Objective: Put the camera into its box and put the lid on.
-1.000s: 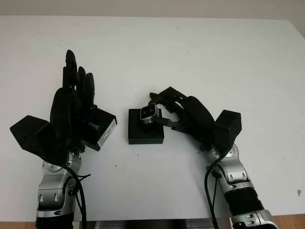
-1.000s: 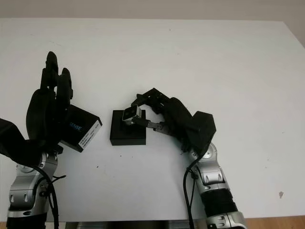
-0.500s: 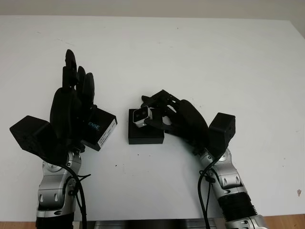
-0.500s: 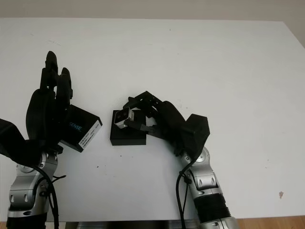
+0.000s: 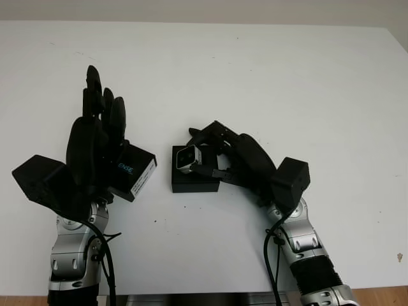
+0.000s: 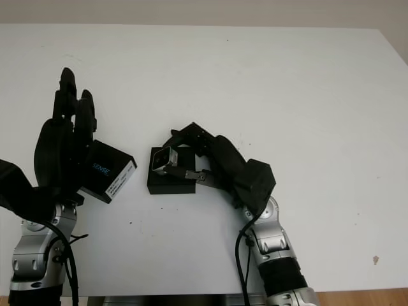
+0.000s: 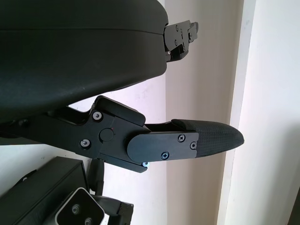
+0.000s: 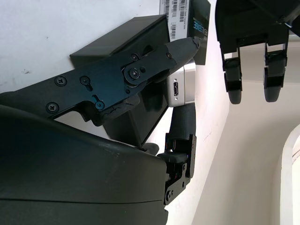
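right hand (image 5: 213, 159) shifted left, grasping small silver cube camera (image 5: 189, 158) over black box (image 5: 195, 180).
rigid, light, probably slippery: grip flat sides.

You can't see much of the lid (image 5: 135, 172): the left hand (image 5: 95, 150) stands in front of it, and its printed word is cut to a few letters. The right hand (image 5: 220, 153) covers one side of the box (image 5: 194, 180), and its fingers (image 8: 154, 61) hide part of the camera (image 5: 189, 157), so whether the camera touches the box floor cannot be told.
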Robot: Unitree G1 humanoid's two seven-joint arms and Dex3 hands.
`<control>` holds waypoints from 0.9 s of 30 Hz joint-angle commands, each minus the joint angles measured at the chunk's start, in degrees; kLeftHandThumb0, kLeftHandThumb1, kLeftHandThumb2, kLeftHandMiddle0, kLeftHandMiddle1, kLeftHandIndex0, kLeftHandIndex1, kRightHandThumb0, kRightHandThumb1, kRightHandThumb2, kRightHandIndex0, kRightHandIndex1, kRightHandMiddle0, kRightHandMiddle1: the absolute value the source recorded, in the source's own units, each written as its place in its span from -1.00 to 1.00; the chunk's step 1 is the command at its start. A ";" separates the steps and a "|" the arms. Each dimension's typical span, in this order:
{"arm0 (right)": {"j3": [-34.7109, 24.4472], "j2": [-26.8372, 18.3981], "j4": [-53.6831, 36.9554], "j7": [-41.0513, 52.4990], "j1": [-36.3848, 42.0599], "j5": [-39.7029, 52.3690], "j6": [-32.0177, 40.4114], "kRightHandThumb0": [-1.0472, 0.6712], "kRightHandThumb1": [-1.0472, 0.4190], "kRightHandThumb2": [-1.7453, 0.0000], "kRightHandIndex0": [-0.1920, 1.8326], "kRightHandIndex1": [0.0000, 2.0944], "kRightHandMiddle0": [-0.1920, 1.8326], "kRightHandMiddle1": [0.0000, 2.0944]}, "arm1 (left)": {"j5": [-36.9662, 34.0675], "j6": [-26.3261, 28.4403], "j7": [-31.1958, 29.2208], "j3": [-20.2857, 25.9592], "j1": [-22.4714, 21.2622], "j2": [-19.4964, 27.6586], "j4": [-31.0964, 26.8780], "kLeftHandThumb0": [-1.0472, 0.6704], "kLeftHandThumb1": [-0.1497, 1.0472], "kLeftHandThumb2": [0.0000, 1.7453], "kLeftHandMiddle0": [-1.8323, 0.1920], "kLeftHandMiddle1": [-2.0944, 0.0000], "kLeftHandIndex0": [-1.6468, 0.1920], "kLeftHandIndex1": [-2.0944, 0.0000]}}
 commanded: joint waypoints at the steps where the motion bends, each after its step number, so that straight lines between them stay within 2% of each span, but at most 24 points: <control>1: 0.17 -0.65 1.36 -0.03 0.65 -0.58 -0.72 -0.35 -0.94 0.94 -0.61 -0.71 -0.47 0.53 | 0.18 0.01 -0.07 0.01 0.75 0.31 -1.07 -0.70 1.00 -0.46 1.00 1.00 1.00 1.00; 13: 1.11 -2.09 2.59 -1.20 0.77 -4.08 -4.57 -0.35 -0.95 0.94 -0.59 -0.73 -0.46 0.55 | 0.23 0.29 -0.02 0.04 0.73 0.39 -1.13 -0.69 1.00 -0.46 1.00 1.00 1.00 1.00; 19: 3.21 -4.70 0.27 -2.77 0.82 -10.04 -5.64 -0.38 -0.94 0.94 -0.60 -0.74 -0.47 0.52 | -0.05 0.68 -0.02 0.16 0.70 0.33 -1.42 -0.70 1.00 -0.46 1.00 1.00 1.00 1.00; 21: 3.94 -5.77 -1.35 -2.46 1.02 -11.53 -4.78 -0.40 -0.92 0.94 -0.62 -0.78 -0.51 0.40 | 0.02 0.36 -0.16 0.18 0.68 0.38 -1.22 -0.69 1.00 -0.45 1.00 1.00 1.00 1.00; 25: 5.65 -8.24 -3.60 -2.78 1.23 -15.54 -5.76 -0.52 -0.84 0.94 -0.73 -0.93 -0.66 -0.19 | 0.38 -0.10 -0.25 0.14 0.70 0.51 -0.97 -0.68 1.00 -0.44 1.00 1.00 1.00 1.00; 27: 6.40 -9.52 -5.20 -2.59 1.29 -17.37 -5.69 -0.57 -0.84 0.94 -0.81 -0.97 -0.73 -0.36 | 0.45 -0.03 -0.11 0.11 0.71 0.46 -1.01 -0.68 1.00 -0.44 1.00 1.00 1.00 1.00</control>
